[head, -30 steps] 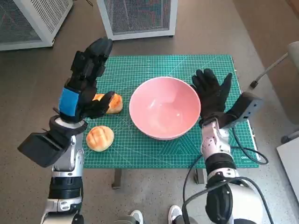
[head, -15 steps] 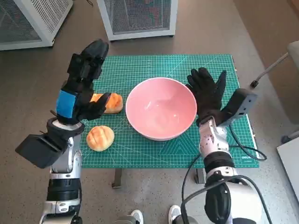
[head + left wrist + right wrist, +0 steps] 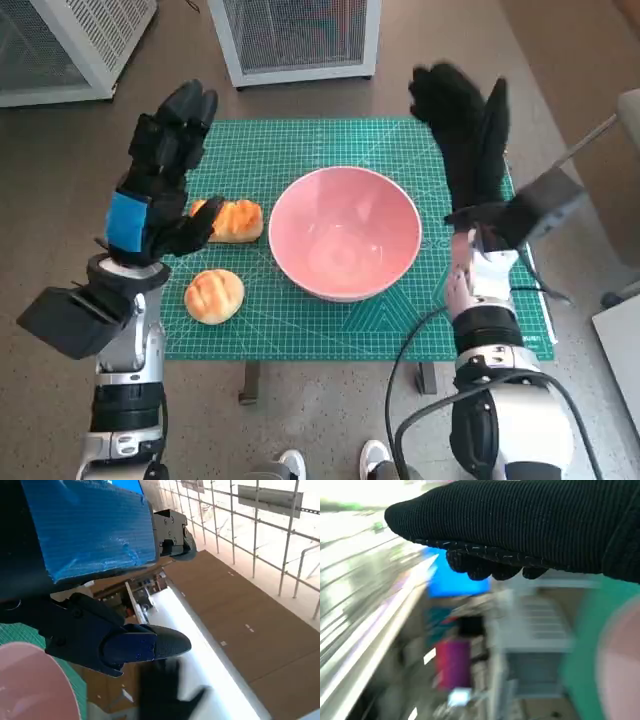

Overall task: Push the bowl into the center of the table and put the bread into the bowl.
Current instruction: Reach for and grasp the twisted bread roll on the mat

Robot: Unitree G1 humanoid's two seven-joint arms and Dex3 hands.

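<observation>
While the green cutting mat [image 3: 300,150] covers the small table, the pink bowl [image 3: 345,232] sits near its middle, upright, with nothing in it. Right hand [image 3: 465,130] in the black knitted glove is raised above the mat's far right corner, well clear of the bowl — fingers together, thumb apart, holding nothing. It looks motion-blurred in the head view, and the right wrist view is smeared too, showing the glove's dark band [image 3: 530,525] and a pink edge of the bowl [image 3: 622,660]. Left hand [image 3: 160,185], black with blue tape on its back, hangs over the mat's left side, fingers extended and apart, gripping nothing; in the head view its thumb overlaps the near end of one bread roll [image 3: 235,220], contact cannot be told. That roll lies just left of the bowl, apart from it. A second, rounder bread roll [image 3: 214,296] lies nearer the front left edge — untouched. White mesh cabinets [image 3: 295,35] stand on the floor beyond the table.
</observation>
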